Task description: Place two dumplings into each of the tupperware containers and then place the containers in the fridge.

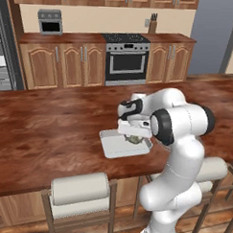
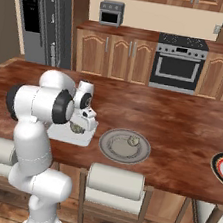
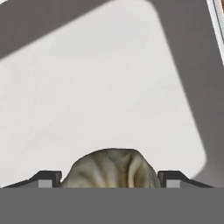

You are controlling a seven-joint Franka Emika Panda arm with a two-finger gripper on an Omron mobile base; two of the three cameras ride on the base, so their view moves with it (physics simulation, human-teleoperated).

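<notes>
Your gripper (image 3: 111, 181) hangs low over the white tray (image 1: 112, 147) on the island counter (image 1: 50, 130), jaws spread wide with a dumpling (image 3: 111, 168) sitting between the fingertips (image 3: 46, 178). In the hand view there is no clear gap on either side of it, so it could still be pinched, and you cannot be sure it rests on the tray floor. If this is the drop, lift straight up and keep the jaws wide, so neither tip drags the dumpling out over the rim. Then go for the next one: another dumpling (image 2: 133, 141) sits on the grey plate (image 2: 108, 151) just right of the tray in the right base view. The arm's own bulk covers part of the tray in both base views, so you cannot count how many dumplings it holds; check that before moving on. I cannot make out the blue tub from here. The fridge (image 2: 39, 17) stands at the far left, cut off by the frame, and whether its door is open is hard to tell.
</notes>
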